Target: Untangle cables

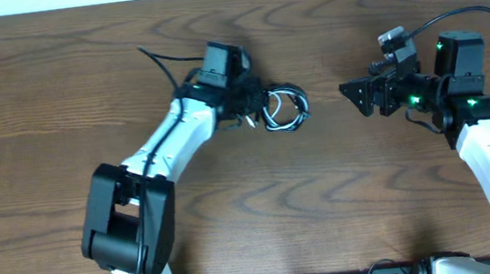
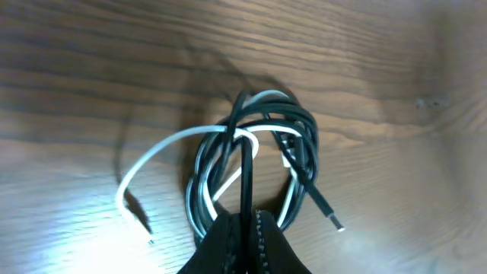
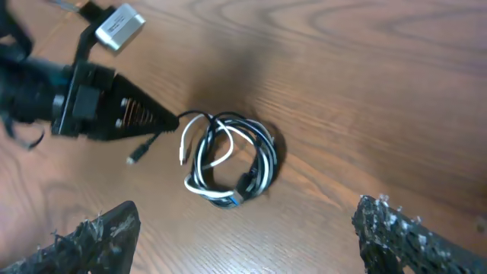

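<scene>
Pinching one strand of the black cable [image 2: 245, 171], the left hand [image 2: 245, 222] is pressed together on it at the bottom centre of the wrist view, probably to draw it out of the white cable [image 2: 163, 148]. Both cords are thin, round and glossy. They lie coiled in interlaced loops on the wood-grain tabletop [image 1: 235, 211], upper centre of the overhead frame. The right hand [image 1: 357, 98] hovers right of the bundle, spread and empty, likely placed to take the white cable.
</scene>
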